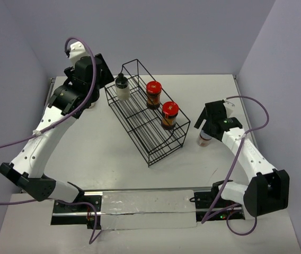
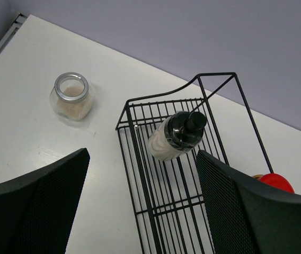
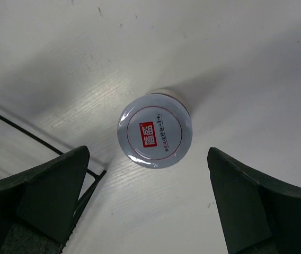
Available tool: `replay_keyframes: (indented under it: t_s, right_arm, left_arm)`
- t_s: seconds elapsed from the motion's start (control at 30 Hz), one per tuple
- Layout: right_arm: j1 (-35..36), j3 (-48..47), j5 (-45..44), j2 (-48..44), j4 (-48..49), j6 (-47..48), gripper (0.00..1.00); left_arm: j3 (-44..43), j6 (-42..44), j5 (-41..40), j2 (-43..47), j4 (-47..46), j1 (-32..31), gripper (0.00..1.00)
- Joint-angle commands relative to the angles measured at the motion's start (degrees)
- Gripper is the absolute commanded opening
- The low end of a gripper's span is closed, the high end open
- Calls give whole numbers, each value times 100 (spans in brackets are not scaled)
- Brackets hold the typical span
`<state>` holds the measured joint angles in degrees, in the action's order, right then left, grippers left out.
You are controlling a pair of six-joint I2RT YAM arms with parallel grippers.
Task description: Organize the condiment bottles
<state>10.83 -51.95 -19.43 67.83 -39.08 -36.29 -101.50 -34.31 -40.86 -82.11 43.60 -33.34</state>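
White-lidded jar (image 3: 155,130), red label on lid, below wide-spread right fingers (image 3: 50,196); left fingers (image 2: 34,211) wide too

The top external view looks down from high behind the arm bases. It takes in the whole surface (image 1: 103,151), with the black wire rack (image 1: 146,120) mid-frame. The left wrist view tilts down at close range and shares the rack's end and the black-capped jar (image 2: 176,137) with it. The right wrist view looks straight down, very near, onto the white-lidded jar (image 3: 155,130), which sits centre right in the overhead view.
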Motion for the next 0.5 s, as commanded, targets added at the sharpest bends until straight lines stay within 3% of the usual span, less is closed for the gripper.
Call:
replay_keyframes:
  t_s: [0.0, 0.2, 0.47]
  right_arm:
    - [-210, 70, 34, 286, 555, 21, 100]
    - [-353, 275, 221, 478, 772, 35, 98]
    - [-389, 397, 260, 494, 871, 109, 79]
  left_arm:
    - [131, -181, -87, -74, -204, -23, 90]
    - [86, -200, -53, -148, -124, -14, 90]
    - [108, -230, 12, -165, -194, -19, 91]
